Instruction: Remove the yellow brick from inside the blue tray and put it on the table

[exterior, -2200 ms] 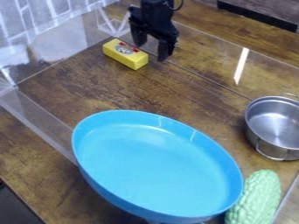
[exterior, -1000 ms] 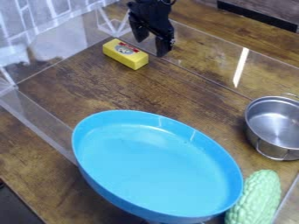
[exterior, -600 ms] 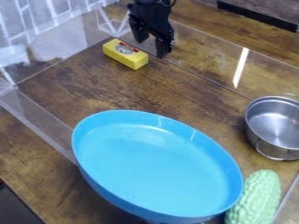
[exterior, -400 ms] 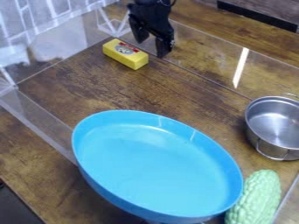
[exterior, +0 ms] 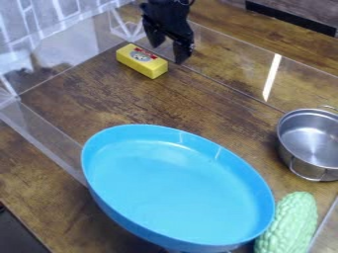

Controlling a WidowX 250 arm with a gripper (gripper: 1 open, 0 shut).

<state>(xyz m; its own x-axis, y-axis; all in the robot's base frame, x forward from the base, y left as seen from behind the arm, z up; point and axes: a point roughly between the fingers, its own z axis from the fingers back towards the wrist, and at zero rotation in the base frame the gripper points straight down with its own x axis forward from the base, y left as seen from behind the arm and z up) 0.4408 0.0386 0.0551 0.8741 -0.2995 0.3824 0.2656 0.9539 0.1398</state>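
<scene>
The yellow brick (exterior: 141,60) lies flat on the dark wood table (exterior: 199,99) at the back left, well outside the blue tray (exterior: 176,184). The tray, a large round light-blue dish, sits in the foreground with nothing in it. My black gripper (exterior: 169,43) hangs just above and to the right of the brick, pointing steeply down. Its fingers stand open and hold nothing, and they are clear of the brick.
A small steel bowl (exterior: 311,142) stands at the right edge. A bumpy pale-green vegetable-shaped object (exterior: 291,227) lies at the bottom right, against the tray's rim. Clear plastic walls (exterior: 53,69) edge the table at the left and back.
The gripper has lifted slightly up and away from the brick since the earliest frame. The brick, tray, bowl and green object have stayed where they were.
</scene>
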